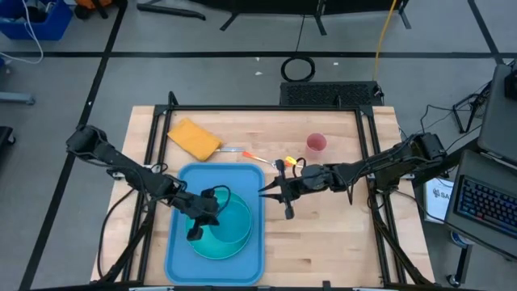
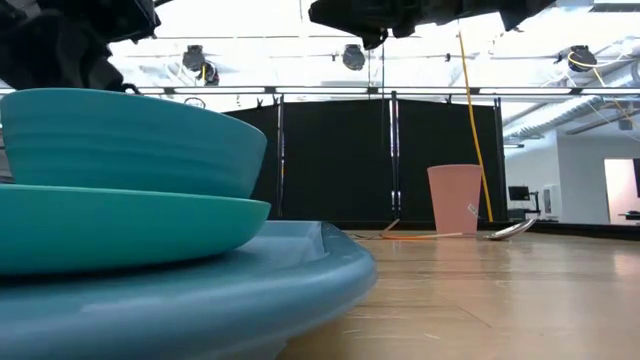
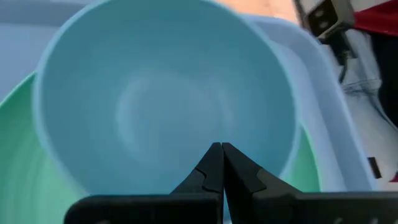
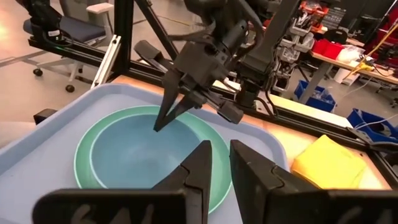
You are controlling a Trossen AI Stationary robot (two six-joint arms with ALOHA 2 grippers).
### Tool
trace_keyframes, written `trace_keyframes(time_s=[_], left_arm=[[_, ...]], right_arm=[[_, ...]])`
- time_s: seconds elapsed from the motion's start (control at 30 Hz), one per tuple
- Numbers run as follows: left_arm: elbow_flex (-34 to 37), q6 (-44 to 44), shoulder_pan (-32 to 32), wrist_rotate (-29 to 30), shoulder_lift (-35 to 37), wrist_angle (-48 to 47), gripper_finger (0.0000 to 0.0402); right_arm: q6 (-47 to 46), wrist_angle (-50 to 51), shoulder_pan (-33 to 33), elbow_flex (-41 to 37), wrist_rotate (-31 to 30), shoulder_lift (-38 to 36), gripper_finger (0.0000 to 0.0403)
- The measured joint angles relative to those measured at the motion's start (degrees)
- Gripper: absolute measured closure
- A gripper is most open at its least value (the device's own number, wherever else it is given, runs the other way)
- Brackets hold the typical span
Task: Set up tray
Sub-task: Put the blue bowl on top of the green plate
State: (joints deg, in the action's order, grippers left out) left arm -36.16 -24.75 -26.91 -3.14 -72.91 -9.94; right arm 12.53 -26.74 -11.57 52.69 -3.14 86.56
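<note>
Here the tray [image 1: 179, 250] lies at the table's near left, bearing plate [image 1: 212, 245] and bowl [image 4: 146, 155]; left gripper [image 4: 160, 121], fingers pressed together, hovers over the bowl; right gripper [image 1: 288, 212], slightly parted and seemingly empty, waits beside; fetch the cup [image 1: 316, 144] next, lifting clear of the rim.

Tray [image 2: 300, 280] cut off by low view's left and bottom edges.
</note>
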Motion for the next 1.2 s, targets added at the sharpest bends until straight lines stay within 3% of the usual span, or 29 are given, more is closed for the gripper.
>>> trace_keyframes(time_s=[1.2], left_arm=[[-0.07, -4.50, 0.23, -4.35, 1.16, -5.43, 0.0400]], right_arm=[[0.11, 0.42, -0.02, 0.00, 0.13, 0.04, 0.0355]])
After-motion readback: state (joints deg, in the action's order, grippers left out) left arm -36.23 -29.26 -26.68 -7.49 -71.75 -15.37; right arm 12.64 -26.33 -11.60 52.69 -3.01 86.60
